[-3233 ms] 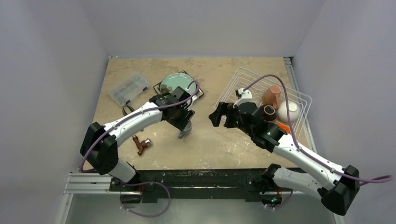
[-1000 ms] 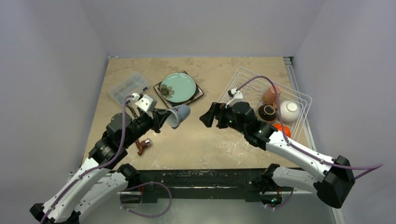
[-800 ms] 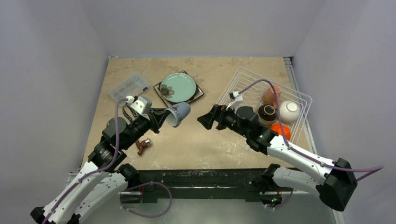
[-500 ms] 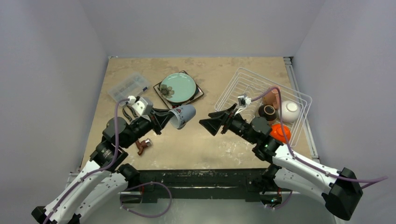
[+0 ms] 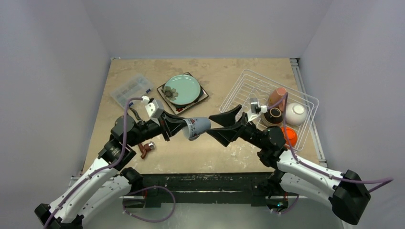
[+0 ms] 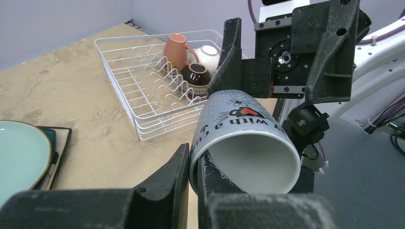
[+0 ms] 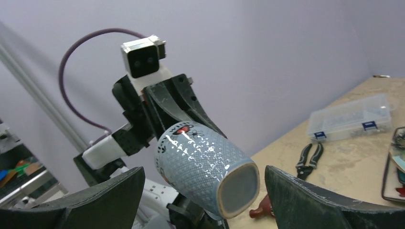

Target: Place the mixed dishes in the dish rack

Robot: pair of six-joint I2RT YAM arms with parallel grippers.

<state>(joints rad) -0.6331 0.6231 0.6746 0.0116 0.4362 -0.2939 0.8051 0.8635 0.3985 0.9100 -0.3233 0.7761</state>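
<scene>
Grip is confirmed on the pale blue mug (image 5: 197, 126), which is held on its side above the table (image 5: 215, 152), its rim pinched by the left gripper (image 6: 193, 164). Its base is pointed between the widely spread fingers of the right gripper (image 5: 212, 125), untouched by them. Lodged in the dish rack (image 5: 237, 90) are the pink mug (image 5: 277, 97), dark brown bowl (image 5: 274, 115), white bowl (image 5: 295, 112) and orange bowl (image 5: 290, 135).

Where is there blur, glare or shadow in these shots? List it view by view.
Top view: even, soft light, sharp throughout, only faint shadows on the table. Left wrist view: the left hand near the lens is soft, the mug and rack crisp. Right wrist view: the right hand slightly soft at the bottom corners, no strong glare.
</scene>
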